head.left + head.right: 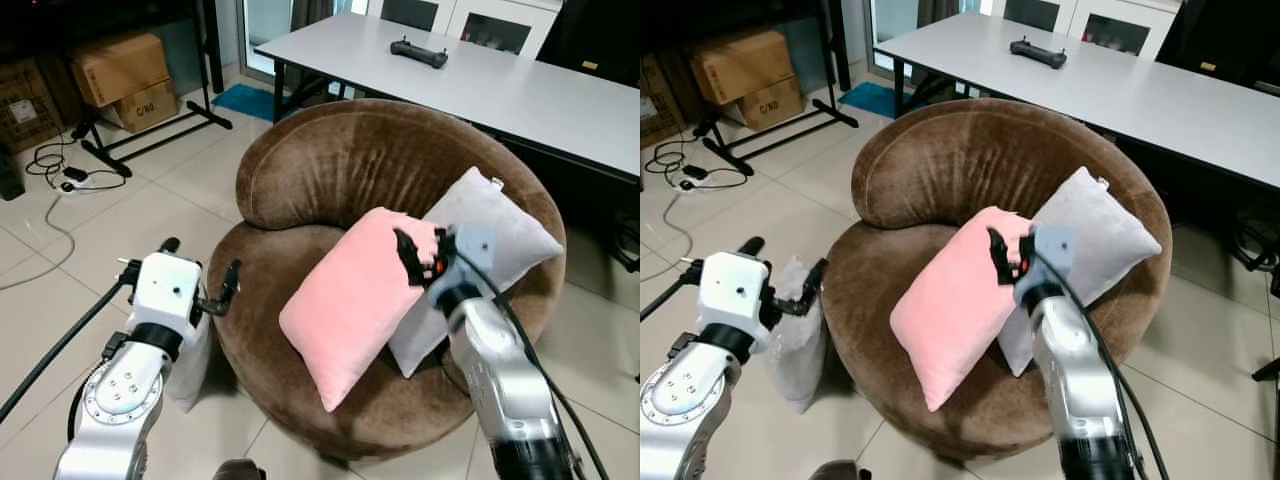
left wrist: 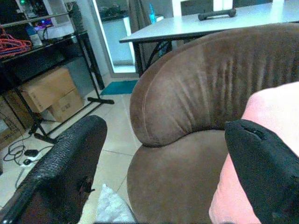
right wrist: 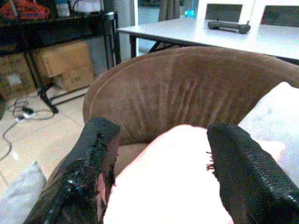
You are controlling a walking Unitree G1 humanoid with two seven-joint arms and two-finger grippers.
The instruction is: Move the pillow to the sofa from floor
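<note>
Hovering apart beside the sofa's (image 1: 330, 160) near edge, the left gripper (image 1: 200, 275) holds nothing. The right gripper (image 1: 415, 255) hovers above the pink pillow, fingers spread, so placing looks finished. A pale pillow (image 1: 795, 340) leans on the floor against the sofa; probably next, needing a low left-arm reach. A grey pillow (image 1: 490, 235) crowds the seat; the white table (image 1: 500, 75) stands beyond.
</note>
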